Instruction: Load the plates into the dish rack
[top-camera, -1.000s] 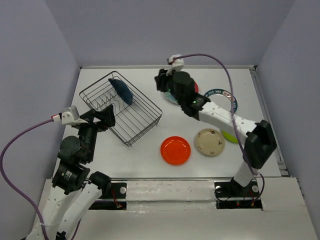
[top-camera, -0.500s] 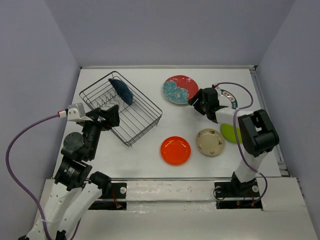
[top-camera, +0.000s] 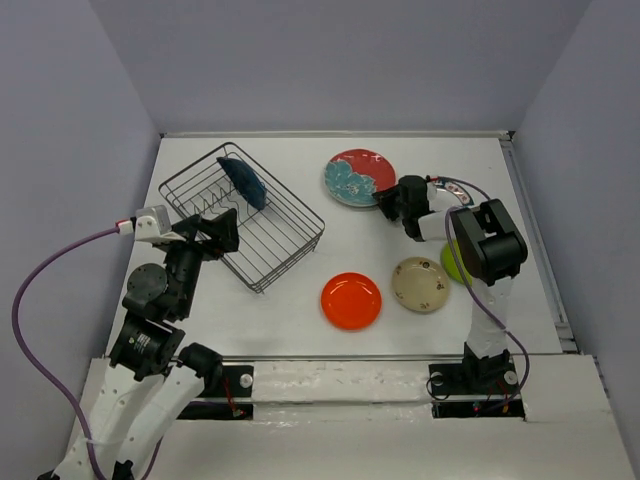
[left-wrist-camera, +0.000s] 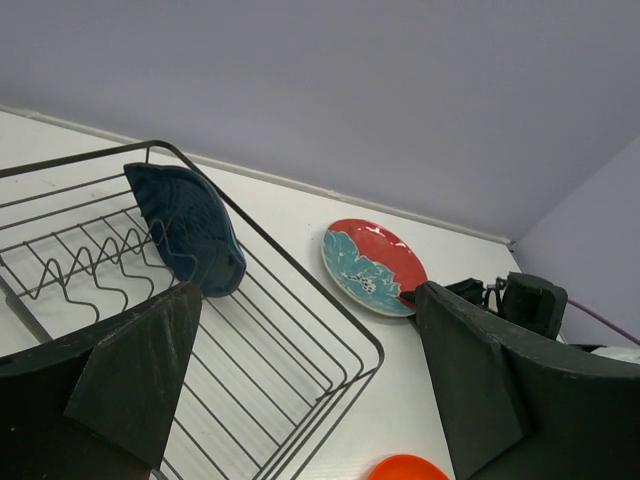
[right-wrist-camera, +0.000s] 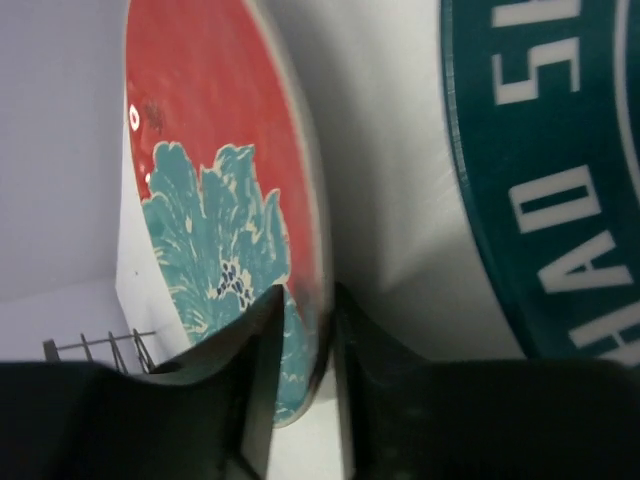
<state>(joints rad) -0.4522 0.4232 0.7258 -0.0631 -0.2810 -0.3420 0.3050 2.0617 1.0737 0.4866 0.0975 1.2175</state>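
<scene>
The dish rack (top-camera: 262, 228) stands at the left with the dark blue plate (top-camera: 242, 180) upright in its far end. The red plate with teal flowers (top-camera: 358, 176) lies at the back middle. My right gripper (top-camera: 391, 203) is low at its right edge; in the right wrist view the fingers (right-wrist-camera: 262, 330) clamp the rim of the red plate (right-wrist-camera: 220, 150), one above and one under. The teal-rimmed plate (right-wrist-camera: 540, 150) lies just right of it. My left gripper (top-camera: 215, 232) is open and empty at the rack's near left side.
The orange plate (top-camera: 351, 300) and the speckled beige plate (top-camera: 420, 284) lie at the front middle. The lime green plate (top-camera: 455, 266) is partly hidden under my right arm. The table's walls rise at the back and on both sides.
My right arm has folded back and down from above the red plate. Its gripper has come in low to the plate's right edge and closed on the rim. The left gripper has barely shifted.
</scene>
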